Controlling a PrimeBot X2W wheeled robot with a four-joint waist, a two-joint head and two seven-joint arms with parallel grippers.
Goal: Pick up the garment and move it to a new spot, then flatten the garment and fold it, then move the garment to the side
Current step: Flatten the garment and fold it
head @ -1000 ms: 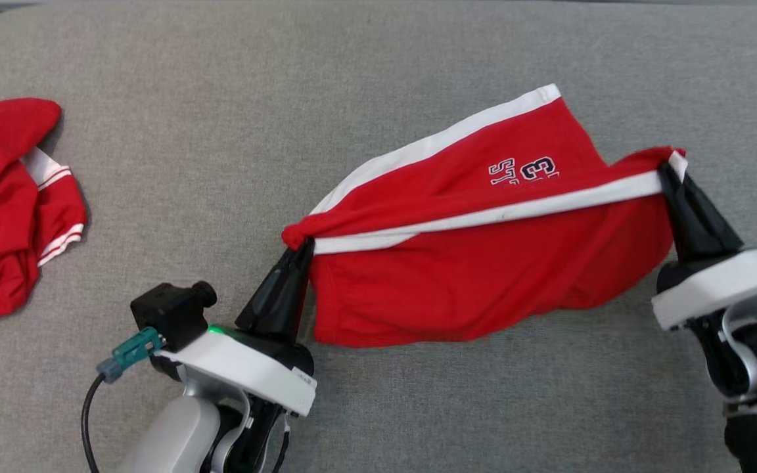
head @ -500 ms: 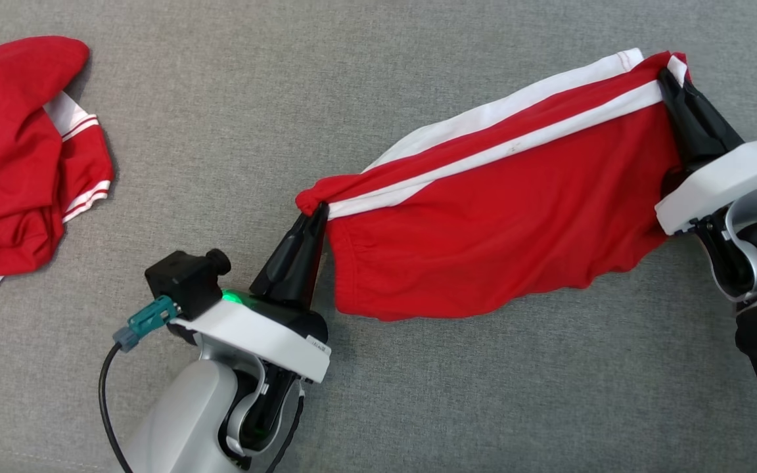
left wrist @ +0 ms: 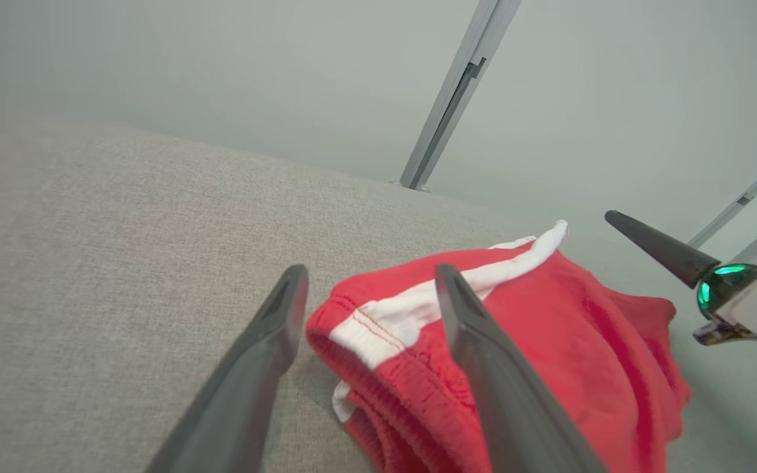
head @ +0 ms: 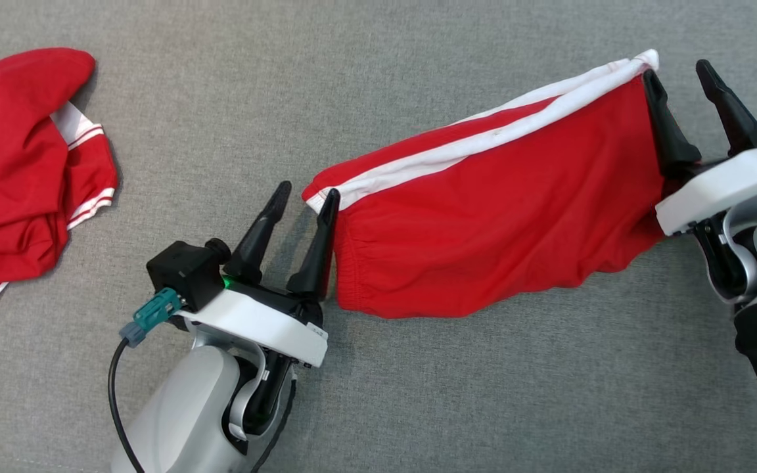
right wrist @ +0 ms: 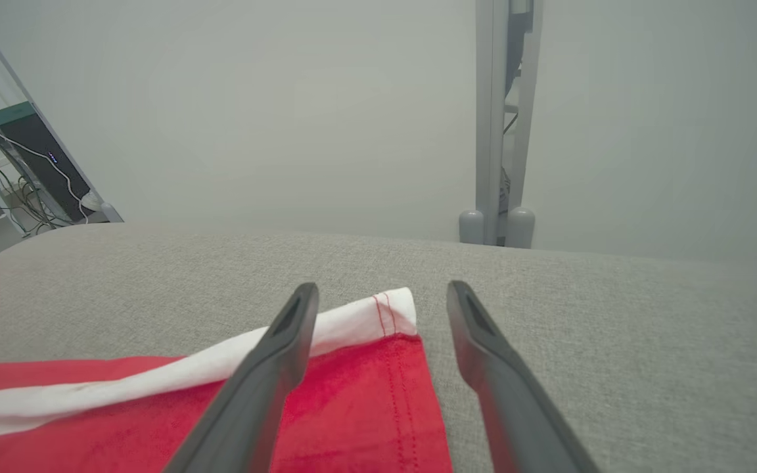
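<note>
Finds the garment [head: 497, 217] laid long from near left to far right, with left gripper [head: 309, 188] and right gripper [head: 675, 68] spread open, empty, one beside each end.

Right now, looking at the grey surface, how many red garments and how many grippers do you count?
Red garments: 2 (red shorts, crumpled red garment)
Grippers: 2 (left gripper, right gripper), fingers of both spread open
Total: 4
</note>
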